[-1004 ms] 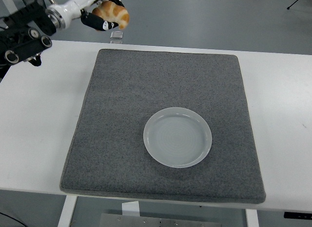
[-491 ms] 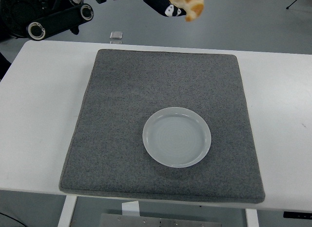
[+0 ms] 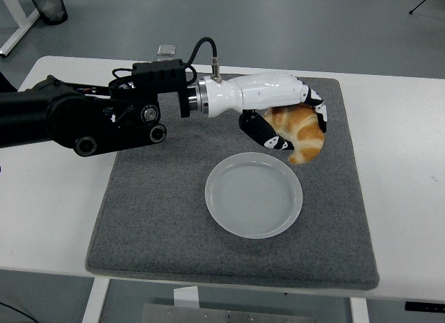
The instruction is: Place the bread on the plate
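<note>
Toward the near edge of the white tabletop [image 3: 49, 219] lies a grey mat [image 3: 160, 219], and on its near-right part sits an empty pale plate [image 3: 254, 194]. Just past the plate's far-right rim, the left robot hand [image 3: 285, 121] hangs above the mat with its white and black fingers [image 3: 268, 137] curled around a golden bread [image 3: 300, 132], which is held clear of the plate. Its black arm reaches in from the tabletop's left edge. Beyond the far edge, a small square object [image 3: 166, 49] lies on the grey floor, and a dark container [image 3: 49, 5] stands past the far-left corner.
</note>
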You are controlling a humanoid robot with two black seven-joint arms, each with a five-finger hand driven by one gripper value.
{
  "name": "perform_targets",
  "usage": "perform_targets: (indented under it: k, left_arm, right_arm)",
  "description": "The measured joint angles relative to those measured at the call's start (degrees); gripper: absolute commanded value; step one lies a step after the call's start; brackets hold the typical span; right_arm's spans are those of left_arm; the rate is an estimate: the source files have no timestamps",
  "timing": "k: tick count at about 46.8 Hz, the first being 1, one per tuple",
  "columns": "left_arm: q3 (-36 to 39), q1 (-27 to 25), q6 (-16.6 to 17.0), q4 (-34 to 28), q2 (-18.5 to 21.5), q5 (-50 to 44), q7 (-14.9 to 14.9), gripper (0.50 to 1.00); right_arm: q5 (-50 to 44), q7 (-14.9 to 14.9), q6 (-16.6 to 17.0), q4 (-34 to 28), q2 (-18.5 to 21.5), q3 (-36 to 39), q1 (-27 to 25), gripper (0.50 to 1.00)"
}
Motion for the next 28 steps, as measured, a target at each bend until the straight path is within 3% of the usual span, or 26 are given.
perform_targets:
  k: [12,28]
  left_arm:
    - [-0.2,8.2,0.6,0.7,-0.3,3.7,-0.8,0.5]
    - [-0.3,12.5,0.7,3.4,-0.7,3.8,-1.0,0.5]
  right_arm:
    - [0.0,0.0,0.0,0.0,0.0,0.0,0.0,0.952]
    - [0.0,0.0,0.0,0.0,0.0,0.0,0.1,0.952]
